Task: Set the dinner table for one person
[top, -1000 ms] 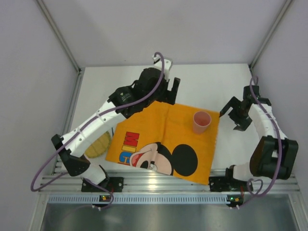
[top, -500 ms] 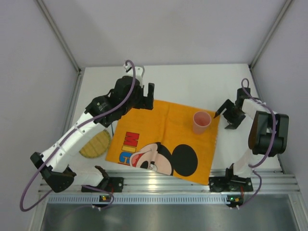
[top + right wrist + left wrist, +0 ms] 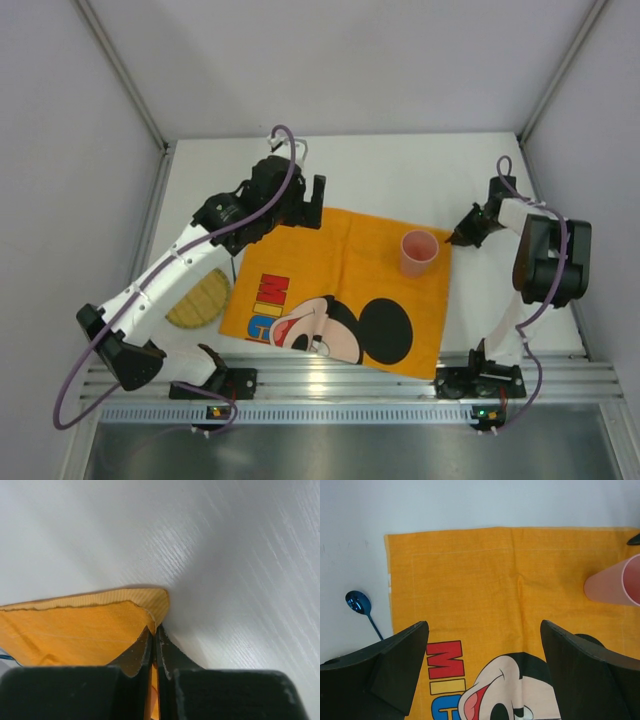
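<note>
Nearest to me, two arms rise from the rail at the near edge of the white table (image 3: 420, 175), which spreads out under everything else and runs back to the far wall.

Just past the left arm's base, one round, yellowish woven disc (image 3: 200, 300) lies flat on the table. It is partly covered by that arm and sits just beside the near left corner of the cloth.

One orange mat (image 3: 340, 270) with a cartoon mouse lies flat in the middle of the table, slightly askew.

Further back, one blue spoon (image 3: 358, 602) lies on the table close to the mat's left edge. Its bowl points away from me and its handle runs out of sight behind a finger.

One pink cup (image 3: 419, 252) stands upright on the mat near its far right corner.

The left fingers (image 3: 395, 665) are spread wide, hanging over the far left part of the mat.

The right fingers (image 3: 137, 655) are pressed together on the mat's far right corner, pinching the cloth right at its tip, close to the cup but apart from it.
</note>
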Motion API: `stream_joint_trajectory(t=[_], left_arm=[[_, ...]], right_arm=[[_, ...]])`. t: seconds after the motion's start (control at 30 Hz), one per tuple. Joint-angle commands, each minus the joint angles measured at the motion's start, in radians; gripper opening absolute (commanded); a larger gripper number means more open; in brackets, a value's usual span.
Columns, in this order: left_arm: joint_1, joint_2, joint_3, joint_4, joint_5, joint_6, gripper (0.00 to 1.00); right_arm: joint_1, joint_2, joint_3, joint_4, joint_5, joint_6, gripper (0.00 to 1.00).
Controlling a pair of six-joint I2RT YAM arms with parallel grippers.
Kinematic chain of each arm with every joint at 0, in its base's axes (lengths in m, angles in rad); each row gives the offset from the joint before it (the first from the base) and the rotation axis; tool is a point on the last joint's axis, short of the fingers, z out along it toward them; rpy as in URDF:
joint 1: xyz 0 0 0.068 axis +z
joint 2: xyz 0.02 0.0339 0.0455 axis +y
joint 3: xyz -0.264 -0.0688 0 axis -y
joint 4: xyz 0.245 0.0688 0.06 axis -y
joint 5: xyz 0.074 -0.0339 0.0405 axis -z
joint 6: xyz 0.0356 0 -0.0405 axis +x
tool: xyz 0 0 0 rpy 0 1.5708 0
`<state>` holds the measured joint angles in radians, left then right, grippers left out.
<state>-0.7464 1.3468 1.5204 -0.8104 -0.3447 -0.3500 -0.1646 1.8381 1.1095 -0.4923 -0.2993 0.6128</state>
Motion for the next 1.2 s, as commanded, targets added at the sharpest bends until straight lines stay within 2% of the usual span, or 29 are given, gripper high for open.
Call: stream_joint_trajectory(t=[0.0,0.53,0.7,0.83,0.87,0.9,0.93,0.97,1.0,1.1,1.13,1.17], left_arm=[[0.008,0.011,0.017,0.002,0.01,-0.01,0.99],[0.047,0.04,0.03,-0.027,0.006,-0.026,0.98],[0.064,0.031,-0.003,-0.073,-0.092,-0.06,0.98],[0.162,0.002,-0.103,-0.079,-0.112,-0.078,0.98],[0.179,-0.008,-0.147,-0.075,-0.115,-0.076,0.98],[0.192,-0.03,-0.167,-0.064,-0.111,-0.075,0.98],[0.22,-0.044,-0.201,-0.034,-0.108,-0.07,0.98],[0.232,-0.057,-0.213,-0.017,-0.105,-0.067,0.98],[0.243,-0.081,-0.226,-0.004,-0.125,-0.069,0.98],[0.263,-0.121,-0.29,0.042,-0.229,-0.13,0.98],[0.284,-0.129,-0.305,0.04,-0.281,-0.156,0.98],[0.301,-0.142,-0.336,0.056,-0.272,-0.182,0.98]], right_arm=[[0.016,0.076,0.025,0.02,0.089,-0.041,0.0],[0.016,0.292,0.409,-0.055,0.052,-0.035,0.0],[0.022,0.339,0.449,-0.057,0.022,-0.03,0.0],[0.022,0.339,0.441,-0.055,0.009,-0.025,0.02],[0.022,0.316,0.437,-0.058,0.015,-0.03,0.08],[0.022,0.3,0.431,-0.06,0.025,-0.034,0.26],[0.022,0.285,0.428,-0.074,0.035,-0.041,0.38],[0.02,0.248,0.429,-0.087,0.063,-0.056,0.55],[0.019,0.227,0.431,-0.101,0.075,-0.058,0.79],[0.011,0.139,0.44,-0.155,0.111,-0.064,0.98],[0.013,0.115,0.444,-0.178,0.118,-0.064,1.0],[0.01,0.065,0.447,-0.192,0.141,-0.062,1.0]])
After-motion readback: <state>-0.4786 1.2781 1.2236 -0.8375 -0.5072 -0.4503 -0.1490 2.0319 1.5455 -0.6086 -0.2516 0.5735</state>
